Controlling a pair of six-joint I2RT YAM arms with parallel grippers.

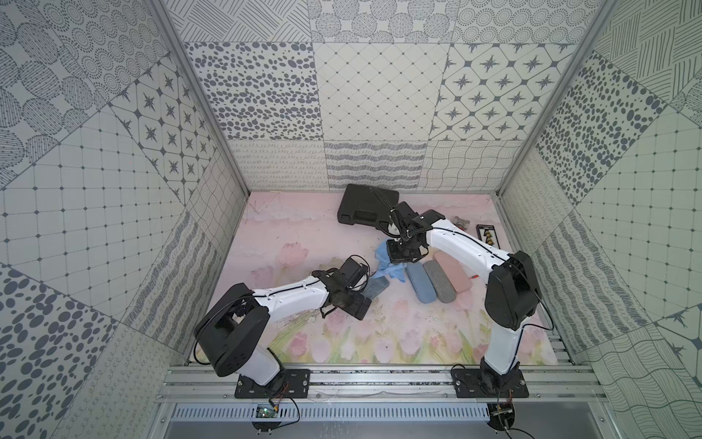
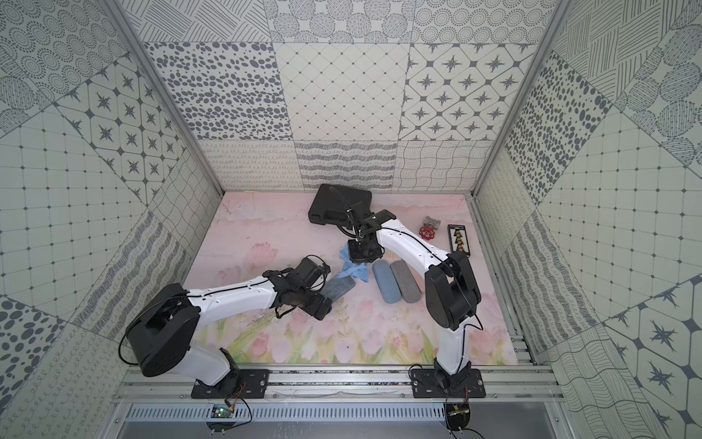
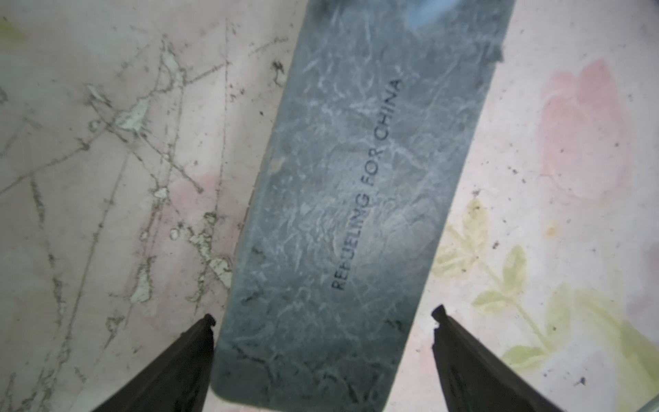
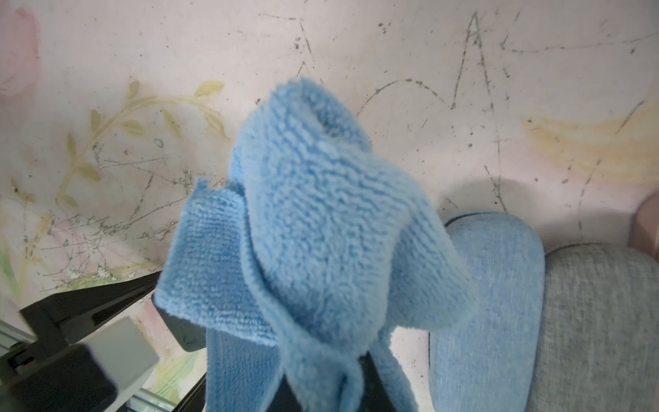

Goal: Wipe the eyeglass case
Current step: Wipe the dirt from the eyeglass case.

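A flat slate-grey eyeglass case with printed lettering lies on the floral mat; it shows in both top views. My left gripper is open low over its near end, one finger on each side and a gap at one side. My right gripper is shut on a blue cloth, which hangs bunched just behind the slate case. Its jaws are hidden under the cloth folds.
A blue case, a grey case and a pink case lie side by side under the right arm. A black box sits at the back wall. A red valve wheel and a black card lie at the back right.
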